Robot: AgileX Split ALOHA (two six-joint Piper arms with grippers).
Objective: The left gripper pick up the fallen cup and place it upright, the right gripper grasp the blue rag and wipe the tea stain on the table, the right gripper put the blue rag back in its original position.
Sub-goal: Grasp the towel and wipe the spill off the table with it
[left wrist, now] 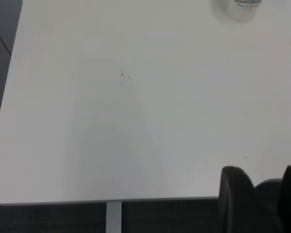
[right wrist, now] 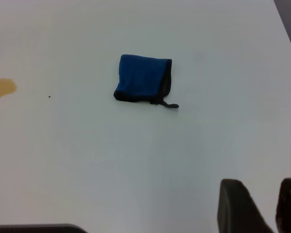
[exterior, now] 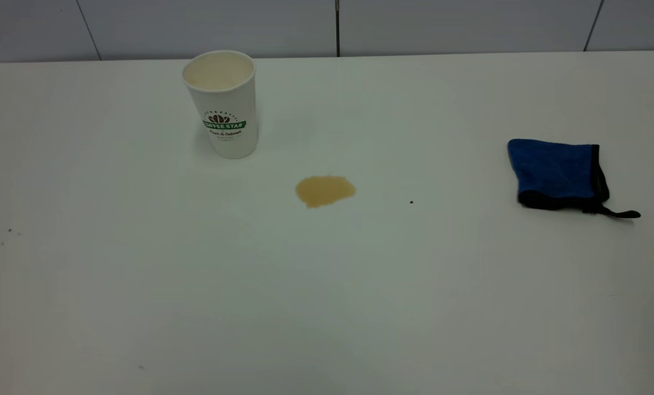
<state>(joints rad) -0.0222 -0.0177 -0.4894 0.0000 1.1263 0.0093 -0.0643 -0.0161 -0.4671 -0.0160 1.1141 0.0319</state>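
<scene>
Tea stain (exterior: 325, 191) mid bench (exterior: 140, 285); cup (exterior: 222, 103) upright, mouth up; blue rag (exterior: 559, 174) flat, loop tail pointing right. Both grippers' fingers (left wrist: 237, 194) (right wrist: 240, 204) w/ a gap, holding nothing.

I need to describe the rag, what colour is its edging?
Black edging on the blue rag, clearest in the exterior view.
</scene>
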